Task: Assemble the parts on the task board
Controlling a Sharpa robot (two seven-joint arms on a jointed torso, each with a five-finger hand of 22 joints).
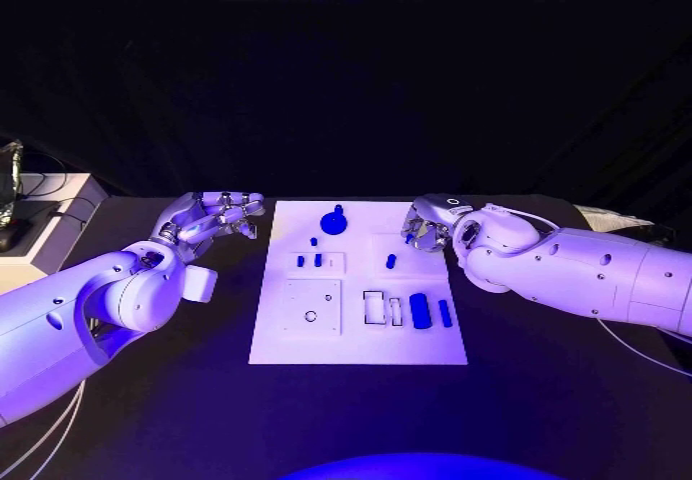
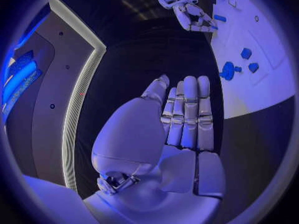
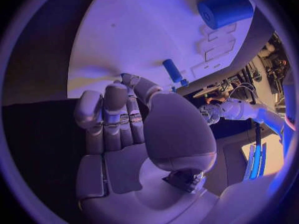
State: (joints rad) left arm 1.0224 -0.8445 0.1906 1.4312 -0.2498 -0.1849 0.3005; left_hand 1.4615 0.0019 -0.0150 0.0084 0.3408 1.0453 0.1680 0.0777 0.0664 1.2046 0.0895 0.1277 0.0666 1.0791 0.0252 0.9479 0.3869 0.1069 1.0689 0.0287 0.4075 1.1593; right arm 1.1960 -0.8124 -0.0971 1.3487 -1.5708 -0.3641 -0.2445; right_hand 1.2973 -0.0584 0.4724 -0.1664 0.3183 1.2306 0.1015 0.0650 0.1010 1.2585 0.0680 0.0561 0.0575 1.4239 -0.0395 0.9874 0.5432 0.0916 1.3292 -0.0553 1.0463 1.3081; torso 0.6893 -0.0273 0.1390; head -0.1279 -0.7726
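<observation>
The white task board [image 1: 361, 340] lies in the middle of the black table. On it are a round blue part [image 1: 333, 222] at the far end, small blue pieces [image 1: 310, 260], a blue peg [image 1: 391, 261], and a blue cylinder [image 1: 420, 310] beside a thin blue bar [image 1: 446, 313]. My left hand [image 1: 216, 218] hovers left of the board's far corner with its fingers [image 2: 187, 114] straight and nothing in it. My right hand [image 1: 428, 225] is over the board's far right edge, fingers [image 3: 106, 109] bent, holding a small blue piece. The peg [image 3: 173, 70] and cylinder [image 3: 225, 9] lie nearer to me than it.
A pale cabinet [image 1: 51, 215] with cables stands off the table's left side. Bare black table [image 1: 173, 400] runs around the board on both sides and in front. Empty recesses [image 1: 375, 307] are cut into the board near the cylinder.
</observation>
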